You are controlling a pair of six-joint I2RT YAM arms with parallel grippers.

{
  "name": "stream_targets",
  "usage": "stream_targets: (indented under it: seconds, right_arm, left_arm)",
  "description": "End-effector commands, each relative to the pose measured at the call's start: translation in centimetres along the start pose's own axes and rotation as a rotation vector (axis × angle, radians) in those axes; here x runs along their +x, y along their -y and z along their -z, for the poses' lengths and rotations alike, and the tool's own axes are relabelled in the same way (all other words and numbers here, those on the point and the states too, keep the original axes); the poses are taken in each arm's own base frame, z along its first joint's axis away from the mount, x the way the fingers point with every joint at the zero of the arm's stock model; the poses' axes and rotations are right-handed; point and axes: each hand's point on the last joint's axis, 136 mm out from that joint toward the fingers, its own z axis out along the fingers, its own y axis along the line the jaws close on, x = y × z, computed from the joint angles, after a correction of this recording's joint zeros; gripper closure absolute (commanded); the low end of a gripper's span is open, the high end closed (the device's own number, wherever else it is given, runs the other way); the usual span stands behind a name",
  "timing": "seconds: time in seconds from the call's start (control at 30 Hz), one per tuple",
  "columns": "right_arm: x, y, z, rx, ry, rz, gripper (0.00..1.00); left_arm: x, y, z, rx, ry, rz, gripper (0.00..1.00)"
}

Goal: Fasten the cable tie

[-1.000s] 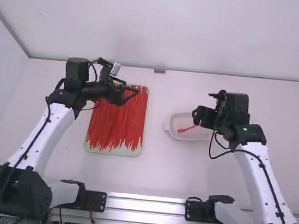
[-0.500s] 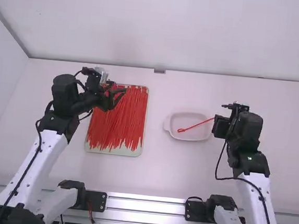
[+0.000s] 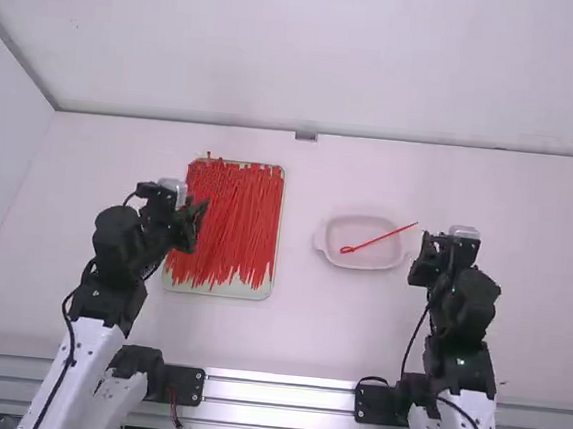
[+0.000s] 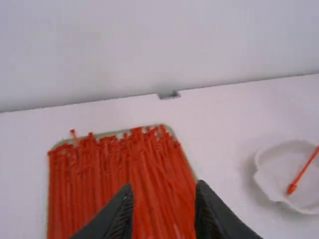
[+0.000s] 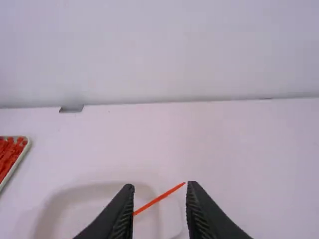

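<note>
Red ties (image 3: 232, 220) on tray (image 3: 229, 292), dish (image 3: 363, 262) beside — tie (image 3: 375, 239) inside

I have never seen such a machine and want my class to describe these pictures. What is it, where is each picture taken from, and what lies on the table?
Two white robot arms with black joints stand at a white table. One picture looks down from above; the others come from wrist cameras. On the table lie a flat tray of red cable ties and a white dish holding one red cable tie. The left arm's black fingers and the right arm's black fingers stand open and empty.
</note>
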Motion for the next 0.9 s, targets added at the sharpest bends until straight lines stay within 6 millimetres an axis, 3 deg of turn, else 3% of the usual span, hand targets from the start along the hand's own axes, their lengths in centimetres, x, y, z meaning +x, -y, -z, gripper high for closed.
stream_targets:
  seconds: [0.0,0.3,0.43,0.57,0.63,0.87]
  right_arm:
    - [1.6,0.0,0.2,0.002,-0.007,0.0,0.79]
    - [5.8,0.0,0.7,0.002,-0.007,0.0,0.95]
    - [7.4,0.0,0.7,0.002,-0.007,0.0,1.0]
    - [8.9,0.0,0.6,0.002,-0.007,0.0,1.0]
    - [9.2,0.0,0.6,0.002,-0.001,0.0,1.0]
    - [7.5,0.0,1.2,0.002,0.079,0.002,1.0]
  left_arm:
    - [1.0,-1.7,0.7,-0.108,0.011,-0.006,0.75]
    - [5.6,-4.4,2.4,-0.287,0.011,-0.005,0.93]
    - [7.4,-4.4,2.6,-0.289,0.011,-0.005,1.0]
    - [9.2,-4.3,2.7,-0.289,0.011,-0.005,1.0]
    - [10.0,-4.3,2.6,-0.289,0.011,-0.005,1.0]
    - [12.5,-4.4,2.5,-0.289,0.011,-0.005,1.0]
